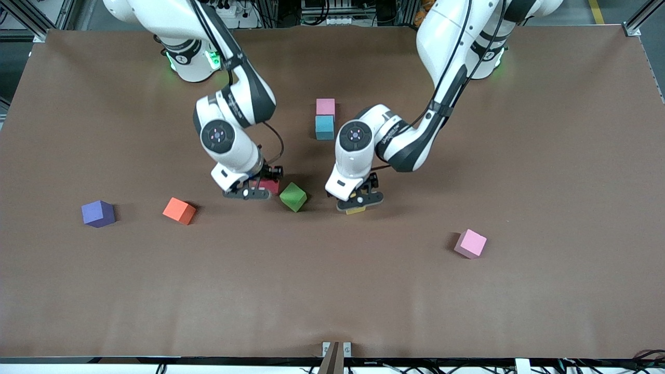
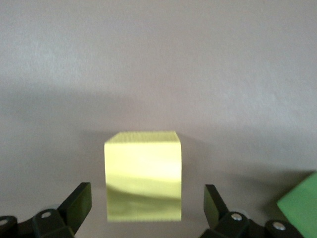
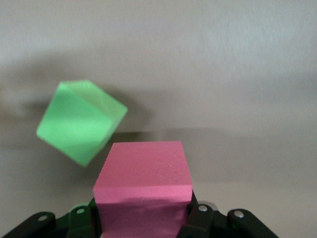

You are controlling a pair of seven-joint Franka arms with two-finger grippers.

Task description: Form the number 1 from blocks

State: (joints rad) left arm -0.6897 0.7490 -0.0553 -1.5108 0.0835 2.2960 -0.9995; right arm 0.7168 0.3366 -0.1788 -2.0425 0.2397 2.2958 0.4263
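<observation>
The right gripper (image 1: 254, 191) has its fingers closed on the red block (image 3: 143, 191) and holds it low, just beside the green block (image 1: 293, 196), near the middle of the front view. The left gripper (image 1: 360, 203) has its fingers wide open above the yellow block (image 2: 143, 176), not touching it. Both arms bend down steeply from the top of the frame. The green block is turned diagonally on the brown table (image 1: 545, 156). Above the centre, one pink block (image 1: 326, 106) touches the light blue block (image 1: 324, 127). A second pink block (image 1: 471, 243) lies in the lower right.
</observation>
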